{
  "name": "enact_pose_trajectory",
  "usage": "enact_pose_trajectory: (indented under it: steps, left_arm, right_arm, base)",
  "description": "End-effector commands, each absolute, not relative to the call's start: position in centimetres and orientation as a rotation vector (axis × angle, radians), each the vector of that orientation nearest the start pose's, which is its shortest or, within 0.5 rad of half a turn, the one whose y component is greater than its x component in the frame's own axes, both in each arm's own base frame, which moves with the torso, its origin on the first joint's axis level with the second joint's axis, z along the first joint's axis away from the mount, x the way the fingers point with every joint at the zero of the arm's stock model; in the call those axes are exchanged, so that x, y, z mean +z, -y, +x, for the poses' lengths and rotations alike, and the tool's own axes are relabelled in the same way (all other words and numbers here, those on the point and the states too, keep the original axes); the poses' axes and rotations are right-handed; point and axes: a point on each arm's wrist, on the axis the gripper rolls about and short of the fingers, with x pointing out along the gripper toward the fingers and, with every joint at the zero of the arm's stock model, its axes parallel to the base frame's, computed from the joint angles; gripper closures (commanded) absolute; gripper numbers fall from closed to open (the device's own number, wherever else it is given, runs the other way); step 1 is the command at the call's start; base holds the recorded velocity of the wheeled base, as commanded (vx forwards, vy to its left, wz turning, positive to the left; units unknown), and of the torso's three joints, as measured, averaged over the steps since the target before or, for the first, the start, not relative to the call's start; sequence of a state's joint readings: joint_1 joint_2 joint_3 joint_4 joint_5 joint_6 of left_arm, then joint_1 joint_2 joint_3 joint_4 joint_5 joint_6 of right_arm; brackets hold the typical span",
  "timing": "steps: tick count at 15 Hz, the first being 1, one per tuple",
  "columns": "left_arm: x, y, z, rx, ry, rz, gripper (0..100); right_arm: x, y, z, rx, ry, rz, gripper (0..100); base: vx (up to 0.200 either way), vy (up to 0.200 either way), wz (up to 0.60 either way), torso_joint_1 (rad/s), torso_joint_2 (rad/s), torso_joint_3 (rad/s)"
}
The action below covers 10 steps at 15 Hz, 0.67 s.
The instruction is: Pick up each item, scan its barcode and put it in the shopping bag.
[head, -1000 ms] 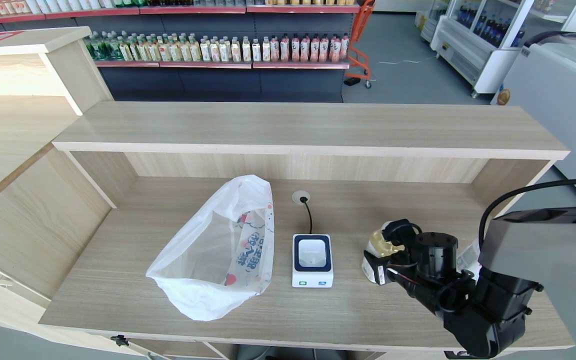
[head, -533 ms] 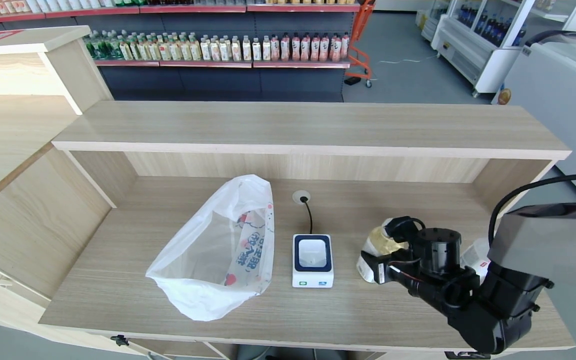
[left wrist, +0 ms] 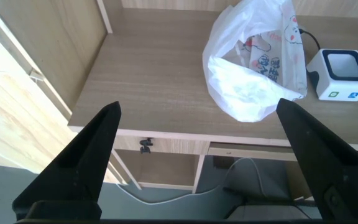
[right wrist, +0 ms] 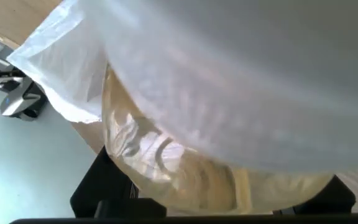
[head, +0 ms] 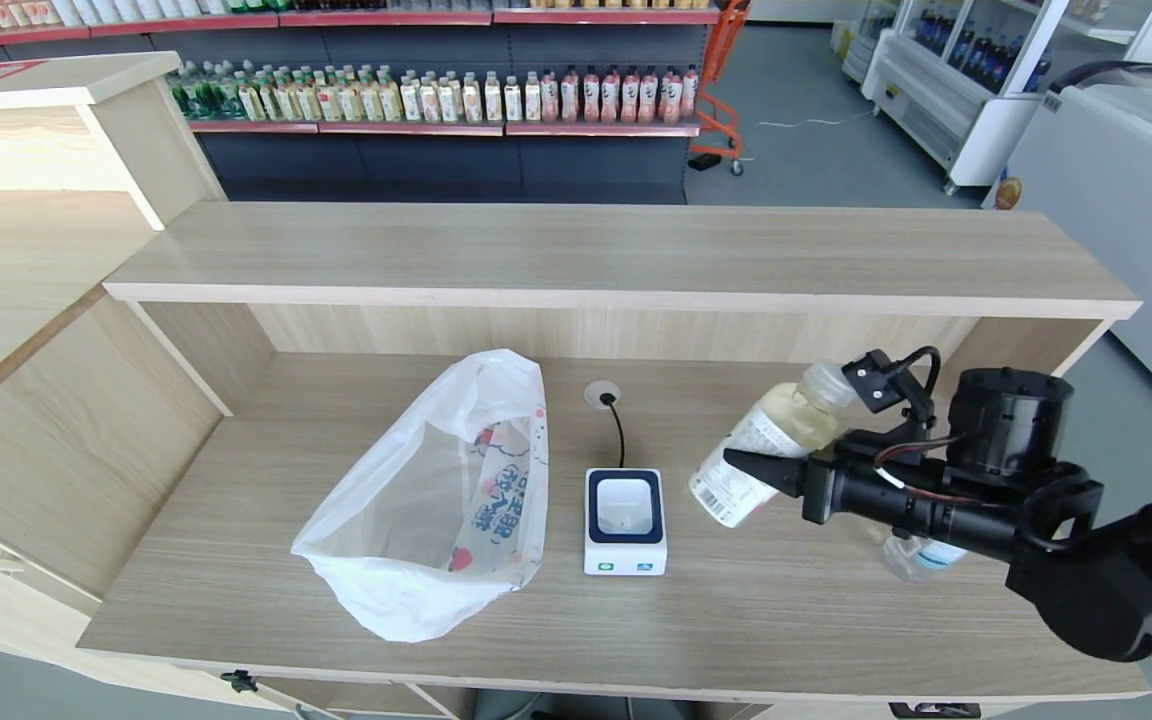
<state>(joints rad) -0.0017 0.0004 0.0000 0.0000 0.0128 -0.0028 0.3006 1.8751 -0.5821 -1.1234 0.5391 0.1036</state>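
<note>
The right gripper (head: 801, 425) is closed on the bottle (head: 746, 470), which hangs tilted above the worktop (head: 736, 620), to the right of the scanner (head: 624, 520). The arm should carry the bottle over the scanner window, turn the barcode downward and keep the grip firm.

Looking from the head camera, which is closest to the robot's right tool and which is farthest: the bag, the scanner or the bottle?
1. Bottle: held in the right tool, at the right.
2. Scanner: in the middle, left of the tool.
3. Bag: farthest, left of the scanner.
</note>
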Motion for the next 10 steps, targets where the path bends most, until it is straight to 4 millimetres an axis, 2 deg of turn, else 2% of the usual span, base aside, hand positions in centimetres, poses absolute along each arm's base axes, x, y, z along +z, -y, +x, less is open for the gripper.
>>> enact_pose_trajectory:
  steps: [1,5,6,8,10]
  left_arm:
    - [7.5,0.0,-2.3,0.011,0.0,-0.005,0]
    - [7.5,0.0,-2.3,0.012,0.0,-0.003,0]
    - [7.5,0.0,-2.3,0.011,0.0,-0.005,0]
    - [7.5,0.0,-2.3,0.012,0.0,-0.003,0]
    - [7.5,0.0,-2.3,0.011,0.0,-0.003,0]
  right_arm:
    - [13.5,-10.2,27.7,0.9,-0.197,0.141,100]
    - [13.5,-11.9,26.3,0.967,-0.257,0.226,100]
    - [14.1,-12.1,25.8,0.977,-0.262,0.267,100]
    - [13.4,-11.8,23.9,0.985,-0.31,0.283,100]
    - [14.0,-12.0,22.7,1.03,-0.304,0.288,100]
  base:
    - [0.0,0.0,0.0,0.0,0.0,0.0]
    - [0.0,0.0,0.0,0.0,0.0,0.0]
    - [0.0,0.0,0.0,0.0,0.0,0.0]
    - [0.0,0.0,0.0,0.0,0.0,0.0]
    - [0.0,0.0,0.0,0.0,0.0,0.0]
